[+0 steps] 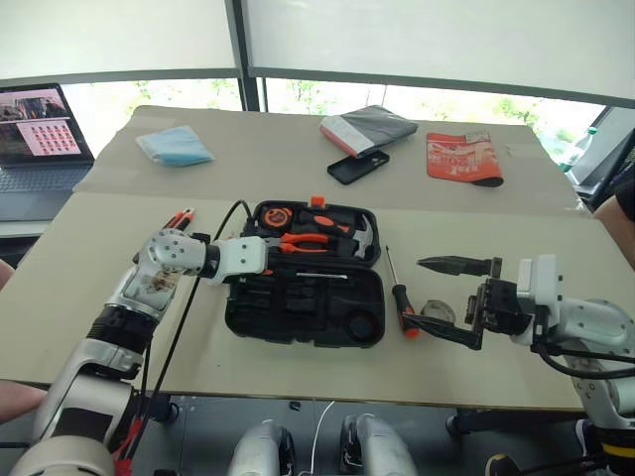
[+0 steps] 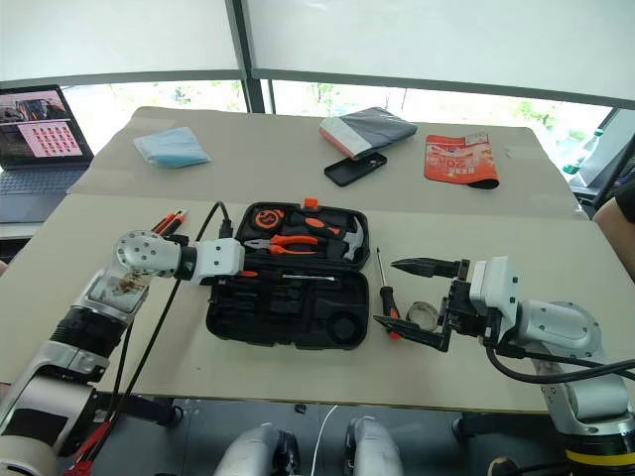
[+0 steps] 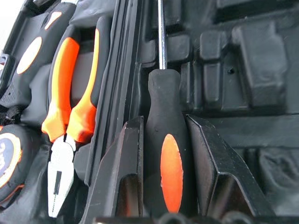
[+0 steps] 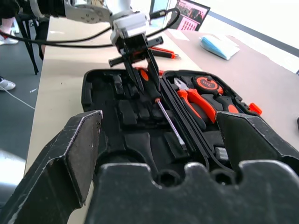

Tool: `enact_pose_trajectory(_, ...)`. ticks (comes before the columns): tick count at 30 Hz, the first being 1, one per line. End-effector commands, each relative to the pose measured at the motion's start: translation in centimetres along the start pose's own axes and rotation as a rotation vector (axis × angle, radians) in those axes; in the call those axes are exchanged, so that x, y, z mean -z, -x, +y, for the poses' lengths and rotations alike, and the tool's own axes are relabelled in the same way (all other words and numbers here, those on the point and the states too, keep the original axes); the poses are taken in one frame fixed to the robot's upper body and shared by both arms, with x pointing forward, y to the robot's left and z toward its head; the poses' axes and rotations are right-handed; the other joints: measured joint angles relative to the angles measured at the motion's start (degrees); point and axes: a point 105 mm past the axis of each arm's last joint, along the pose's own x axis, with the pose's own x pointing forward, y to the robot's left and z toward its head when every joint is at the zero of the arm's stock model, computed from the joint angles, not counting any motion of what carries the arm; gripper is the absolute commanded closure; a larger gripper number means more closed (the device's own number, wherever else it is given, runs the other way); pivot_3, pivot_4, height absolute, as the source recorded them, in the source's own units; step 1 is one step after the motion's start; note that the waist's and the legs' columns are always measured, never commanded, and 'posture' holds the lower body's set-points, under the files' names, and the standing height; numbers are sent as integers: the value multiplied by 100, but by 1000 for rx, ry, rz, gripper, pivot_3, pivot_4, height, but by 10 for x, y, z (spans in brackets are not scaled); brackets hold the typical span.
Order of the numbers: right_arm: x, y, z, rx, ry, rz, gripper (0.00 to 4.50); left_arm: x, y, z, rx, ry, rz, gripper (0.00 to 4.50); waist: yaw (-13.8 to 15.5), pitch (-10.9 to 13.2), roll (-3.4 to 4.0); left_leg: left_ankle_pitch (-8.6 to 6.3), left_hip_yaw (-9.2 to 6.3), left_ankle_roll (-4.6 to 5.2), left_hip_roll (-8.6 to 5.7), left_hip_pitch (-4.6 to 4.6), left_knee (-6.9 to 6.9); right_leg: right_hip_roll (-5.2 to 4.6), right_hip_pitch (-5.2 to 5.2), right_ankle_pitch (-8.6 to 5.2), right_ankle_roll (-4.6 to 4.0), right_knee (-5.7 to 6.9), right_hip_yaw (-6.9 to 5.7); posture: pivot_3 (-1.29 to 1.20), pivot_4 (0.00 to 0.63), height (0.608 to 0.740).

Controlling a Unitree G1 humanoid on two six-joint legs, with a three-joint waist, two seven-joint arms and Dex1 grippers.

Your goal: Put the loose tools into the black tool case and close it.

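Left wrist view: screwdriver (image 3: 164, 154) gripped by left claw (image 4: 142, 74), held over near half of open case (image 1: 298, 307). Placing step judged in hand; shaft to be aligned with slot, then released. Right claw (image 1: 451, 297) spread wide, empty, near second screwdriver (image 1: 399, 293) and tape roll (image 1: 437, 311) on bench (image 1: 89, 258).

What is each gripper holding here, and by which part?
The left gripper clamps a long black-and-orange-handled screwdriver by its handle, over the open black plastic tool case. The right gripper is open and holds nothing.

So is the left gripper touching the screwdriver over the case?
Touching: in the left wrist view the left gripper has both fingers pressed against the screwdriver handle.
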Motion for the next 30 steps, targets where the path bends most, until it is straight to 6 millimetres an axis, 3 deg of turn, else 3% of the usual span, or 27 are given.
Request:
enact_pose_trajectory(1, -7, 0, 1, 29, 12, -16, 0, -4, 0, 6, -14, -56, 5, 3624, 0, 0, 0, -1, 0, 2, 0, -2, 4, -6, 0, 2, 3, 0, 1, 0, 150, 740)
enact_pose_trajectory(7, -5, 1, 10, 42, -10, -7, 0, -6, -4, 6, -30, -35, -13, 3624, 7, 0, 0, -3, -1, 5, -1, -9, 9, -7, -1, 3, 6, -1, -1, 0, 150, 740)
enact_pose_trajectory(8, -5, 1, 10, 42, -13, -8, 0, -7, -5, 5, -32, -33, -27, 3123, 6, 0, 0, -3, -1, 5, -1, -11, 11, -7, -2, 4, 7, -1, -1, 0, 150, 740)
enact_pose_trajectory(11, -6, 0, 12, 43, -18, -7, 0, -11, -7, 4, -32, -27, -54, 2255, 5, 0, 0, -4, -1, 6, 0, -11, 13, -7, -1, 5, 9, 0, 0, 0, 150, 740)
enact_pose_trajectory(15, -5, 1, 14, 50, -28, 0, 0, -25, -3, 24, -169, 22, -167, 930, 38, 0, 0, -4, -3, 7, -1, -12, 14, -7, -1, 5, 9, -1, -2, 0, 150, 740)
enact_pose_trajectory(18, -3, 2, 16, 60, -39, 8, 0, -35, 6, 24, -180, 143, -298, 930, 26, 0, 0, -6, -7, 10, -1, -21, 22, -7, -2, 7, 12, -2, -4, 0, 150, 740)
enact_pose_trajectory(22, -1, 3, 21, 71, -60, 5, 0, -29, 5, 23, -227, 238, -328, 2024, -4, 0, 0, -6, -7, 10, 0, -18, 24, -7, -1, 6, 15, 0, -3, 0, 150, 740)
enact_pose_trajectory(28, 1, 2, 22, 102, -73, -2, 0, -15, -17, 16, -248, 279, -267, 4328, 2, 0, 0, -5, -8, 8, -2, -16, 26, -2, 3, 11, 23, 1, -2, 0, 150, 740)
enact_pose_trajectory(30, 2, 2, 22, 107, -75, 1, 0, -12, -27, 6, -197, 282, -243, 4431, 2, 0, 0, -6, -8, 10, -2, -16, 26, -1, 2, 11, 23, 0, -2, 0, 150, 740)
